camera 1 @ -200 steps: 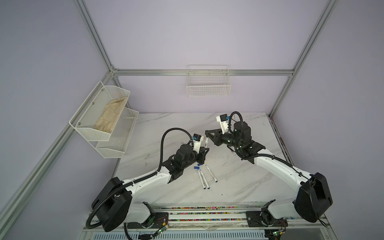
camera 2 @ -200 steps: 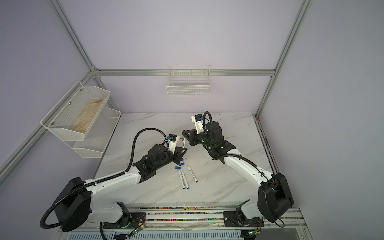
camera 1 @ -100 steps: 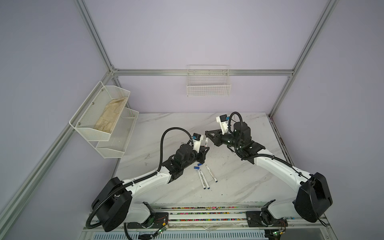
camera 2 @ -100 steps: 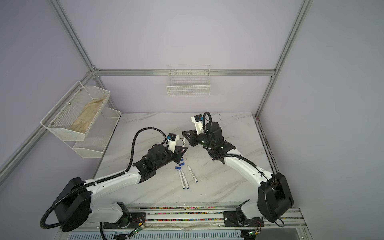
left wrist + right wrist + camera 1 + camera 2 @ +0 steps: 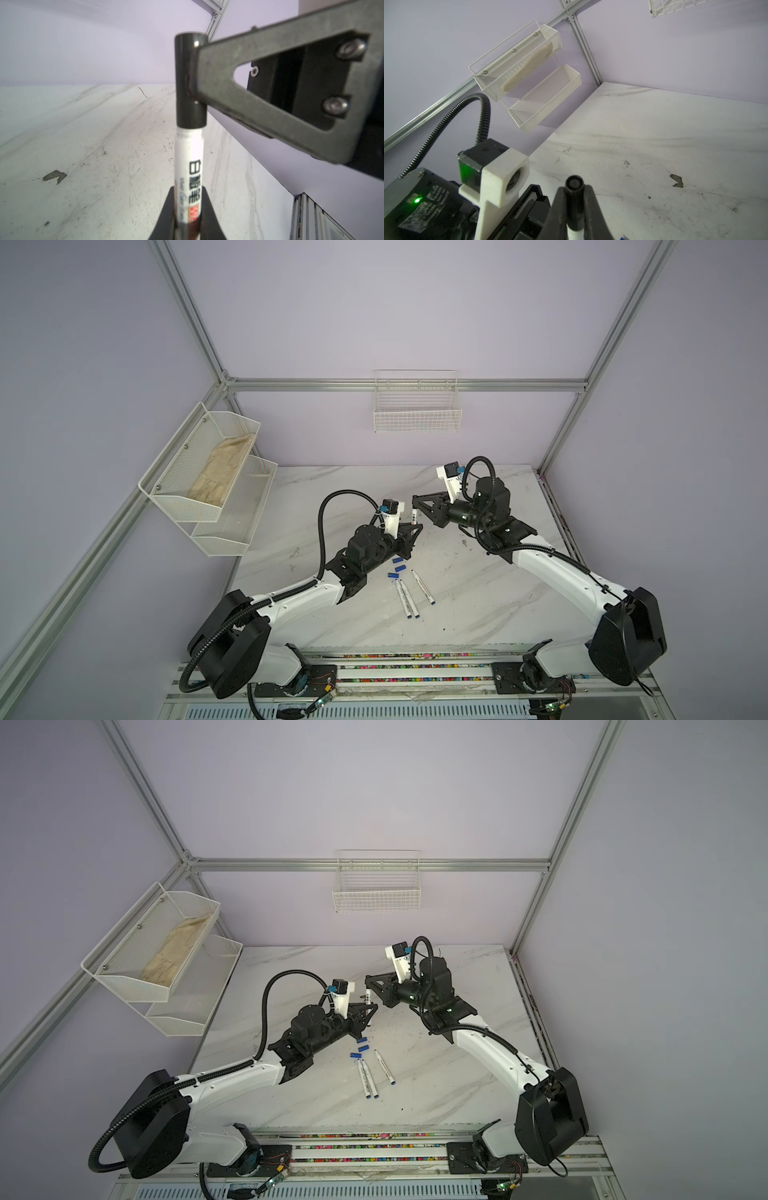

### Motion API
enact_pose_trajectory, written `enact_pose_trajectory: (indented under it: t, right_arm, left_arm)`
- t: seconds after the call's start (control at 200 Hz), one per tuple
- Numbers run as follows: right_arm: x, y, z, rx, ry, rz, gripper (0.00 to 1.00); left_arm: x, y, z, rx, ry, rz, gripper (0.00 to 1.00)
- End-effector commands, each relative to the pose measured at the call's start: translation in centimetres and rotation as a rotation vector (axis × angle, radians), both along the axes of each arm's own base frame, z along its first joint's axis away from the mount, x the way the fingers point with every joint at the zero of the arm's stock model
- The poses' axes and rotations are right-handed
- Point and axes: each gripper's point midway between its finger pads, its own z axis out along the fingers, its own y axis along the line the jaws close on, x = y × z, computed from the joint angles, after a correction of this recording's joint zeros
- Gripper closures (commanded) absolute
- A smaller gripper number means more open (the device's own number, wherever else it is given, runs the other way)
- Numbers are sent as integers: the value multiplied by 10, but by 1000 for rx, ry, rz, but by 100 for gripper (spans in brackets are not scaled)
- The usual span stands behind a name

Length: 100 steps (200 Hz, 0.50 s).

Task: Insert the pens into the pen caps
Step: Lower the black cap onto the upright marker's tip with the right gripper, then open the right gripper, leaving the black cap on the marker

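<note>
One white-barrelled pen stands upright in my left gripper, which is shut on its lower barrel. A black pen cap sits over the pen's upper end. My right gripper is shut on that black cap, with white barrel showing below it. In both top views the two grippers meet at the pen above mid-table. Three blue pen caps lie in front of the left gripper. Three uncapped pens lie just nearer.
A two-tier white mesh shelf holding a beige cloth hangs on the left wall. A white wire basket hangs on the back wall. The arms' base rail runs along the marble table's front edge.
</note>
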Motion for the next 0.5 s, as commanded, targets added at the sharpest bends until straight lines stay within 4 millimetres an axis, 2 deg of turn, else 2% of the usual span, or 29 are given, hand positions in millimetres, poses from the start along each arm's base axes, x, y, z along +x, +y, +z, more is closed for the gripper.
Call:
enact_pose_trajectory:
  t: [0.0,0.255,0.495]
  right_arm:
    - [-43,8,-18,-21,137,198,100]
    - [-50,8,-20,-70,134,245,100]
    - [-56,7,-17,-77,127,264,100]
  left_arm:
    - [32,36,79,-159,-223,190,100]
    - [30,33,77,-46,-325,202,100]
    - [23,40,78,-56,-394,253,100]
